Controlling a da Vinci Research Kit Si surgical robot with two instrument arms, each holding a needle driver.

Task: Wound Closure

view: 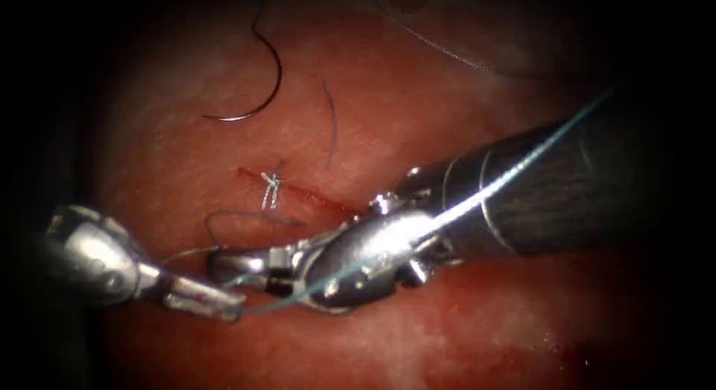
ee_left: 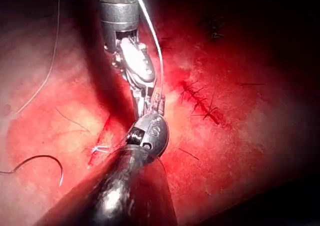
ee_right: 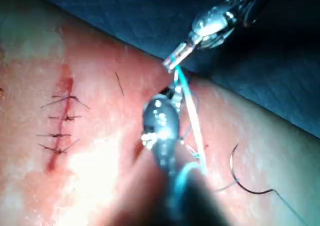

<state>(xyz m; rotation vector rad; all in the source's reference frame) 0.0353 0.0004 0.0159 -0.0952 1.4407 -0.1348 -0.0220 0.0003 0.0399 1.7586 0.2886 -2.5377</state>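
The curved needle [view: 257, 84] lies free on the tissue [view: 418, 107], up and left of the cut [view: 313, 196], held by neither tool and not in the tissue. A knot [view: 270, 187] sits on the cut. My left tool [view: 216, 304], low on the left, is shut on the pale thread [view: 522, 166], which runs from its jaws across my right tool's wrist and away up to the right. My right tool [view: 235, 265] reaches leftward below the cut and is shut on the short thread end [view: 212, 222] that curls from the knot. The two tips nearly touch.
A short cut piece of thread [view: 330, 125] lies above the cut, and a longer strand [view: 447, 51] crosses the far tissue. An older stitched cut [ee_left: 200, 101] [ee_right: 62, 121] lies apart from the working one. Red fluid [view: 567, 353] wets the near tissue.
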